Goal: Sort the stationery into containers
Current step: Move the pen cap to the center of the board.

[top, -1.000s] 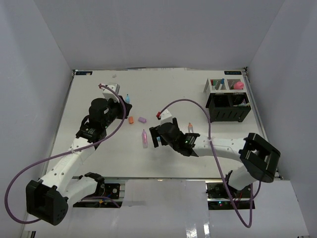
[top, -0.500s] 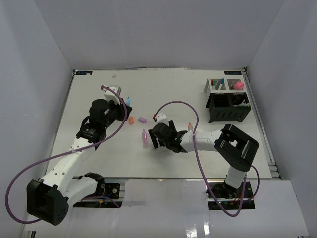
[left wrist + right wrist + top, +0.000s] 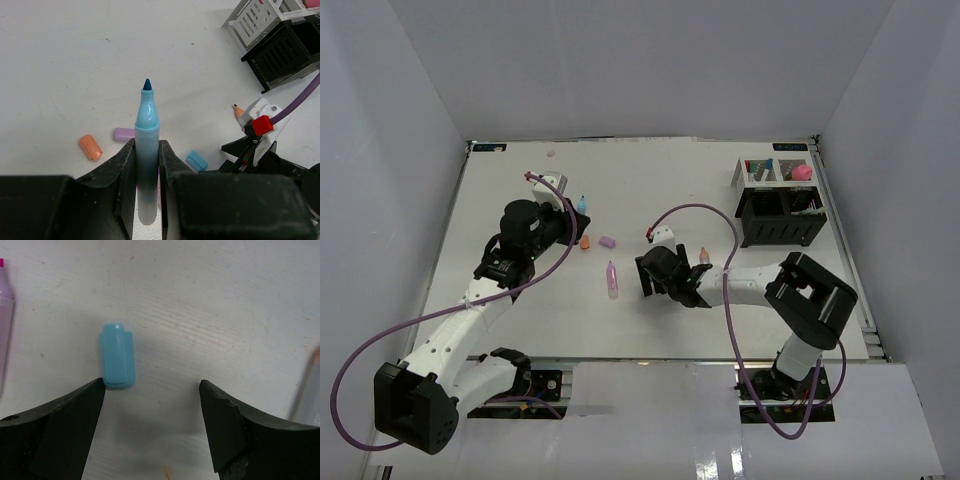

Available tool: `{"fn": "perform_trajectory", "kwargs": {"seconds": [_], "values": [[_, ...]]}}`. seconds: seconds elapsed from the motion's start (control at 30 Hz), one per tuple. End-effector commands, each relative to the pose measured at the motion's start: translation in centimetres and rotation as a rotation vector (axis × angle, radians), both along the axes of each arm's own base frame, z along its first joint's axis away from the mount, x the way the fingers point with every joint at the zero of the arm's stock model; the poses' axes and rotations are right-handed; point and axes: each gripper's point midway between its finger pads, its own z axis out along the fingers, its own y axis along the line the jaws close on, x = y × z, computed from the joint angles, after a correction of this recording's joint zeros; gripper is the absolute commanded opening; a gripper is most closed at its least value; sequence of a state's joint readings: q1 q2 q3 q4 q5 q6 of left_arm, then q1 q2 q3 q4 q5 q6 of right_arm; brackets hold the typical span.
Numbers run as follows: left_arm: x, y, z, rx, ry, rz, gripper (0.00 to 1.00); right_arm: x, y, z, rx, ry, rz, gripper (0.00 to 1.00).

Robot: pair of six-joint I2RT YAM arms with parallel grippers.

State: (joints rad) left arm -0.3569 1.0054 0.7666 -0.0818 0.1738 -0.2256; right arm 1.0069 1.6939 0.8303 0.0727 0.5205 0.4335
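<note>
The right gripper (image 3: 152, 390) hangs low over the table (image 3: 215, 300) with its jaws apart and nothing in them. The blue cap (image 3: 117, 362) lies flat between them, close to one finger (image 3: 70, 430) and well clear of the other.

That off-centre position is the main risk. If the jaws close from here, the near finger would probably reach the cap first and could slide or spin it out of the gap rather than pinch it. The cap is short and lies low, so a grip taken too high would close on air, while one taken too low would scrape the tabletop.

The pink marker (image 3: 5, 340) lies just beside that finger and could get knocked.

The left gripper (image 3: 146, 145) is clamped on the blue marker (image 3: 147, 120), whose bare tip points away from it. An exposed nib could smear ink on whatever it touches, and capping it would need the two arms to line up closely, so a bump is possible.

The organizer (image 3: 780, 215) sits at the table's far right, well apart from both grippers.
</note>
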Motion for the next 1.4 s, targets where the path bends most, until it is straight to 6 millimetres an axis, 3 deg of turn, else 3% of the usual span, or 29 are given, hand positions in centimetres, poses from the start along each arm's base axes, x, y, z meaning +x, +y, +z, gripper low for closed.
{"fn": "perform_trajectory", "kwargs": {"seconds": [0.0,0.53,1.07,1.37], "values": [[-0.2,-0.2,0.6,-0.010,-0.029,-0.024,0.11,0.5,-2.7,0.1,-0.043,-0.015,-0.059,0.81],[-0.2,-0.4,0.3,-0.008,-0.019,-0.035,0.11,2.6,-4.4,0.5,-0.035,-0.029,-0.117,0.78],[-0.2,-0.5,-0.1,-0.004,-0.009,-0.040,0.11,5.9,-2.2,2.5,-0.013,-0.072,-0.106,0.77],[-0.2,-0.5,0.0,-0.004,-0.011,-0.040,0.11,6.5,-1.2,2.5,-0.006,-0.067,-0.087,0.77]]}}
